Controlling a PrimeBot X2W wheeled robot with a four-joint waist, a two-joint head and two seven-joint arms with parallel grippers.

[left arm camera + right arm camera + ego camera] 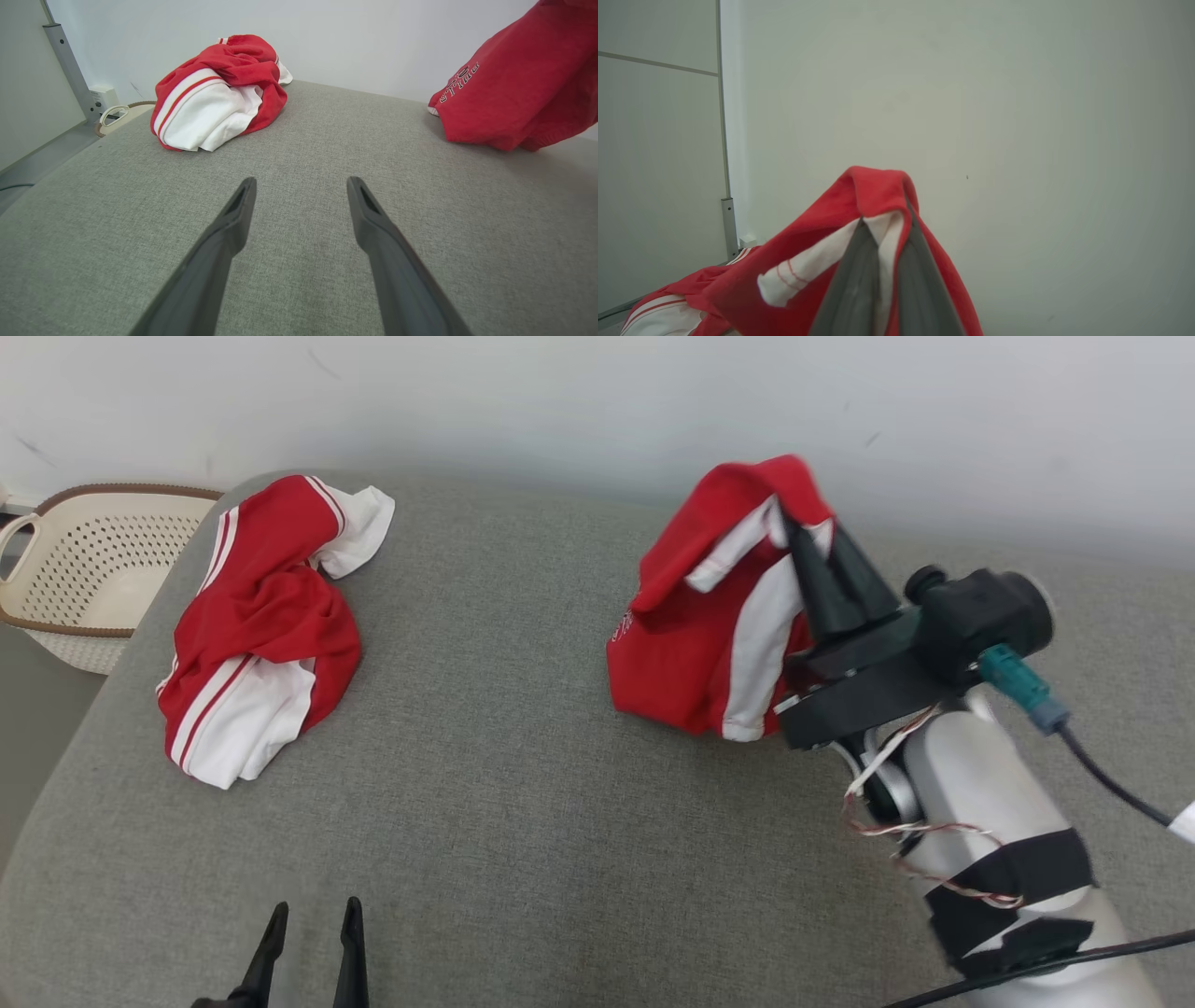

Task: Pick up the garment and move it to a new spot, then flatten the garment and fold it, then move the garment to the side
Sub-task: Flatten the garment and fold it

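Observation:
A red and white garment (691,644) hangs bunched from my right gripper (801,530), which is shut on a fold at its top and holds it up at the right of the grey cushioned surface (523,784); its lower edge is at or just above the cushion. In the right wrist view the gripper (885,220) pinches white and red cloth of the garment (817,242) between its closed fingers. The left wrist view shows the garment (514,84) at the upper right. My left gripper (313,915) is open and empty over the cushion's near edge, its fingers (233,219) spread apart.
A second red and white garment (261,616) lies crumpled at the cushion's far left, also in the left wrist view (215,93). A cream perforated basket (93,560) stands beyond the left edge. A white wall runs behind the cushion.

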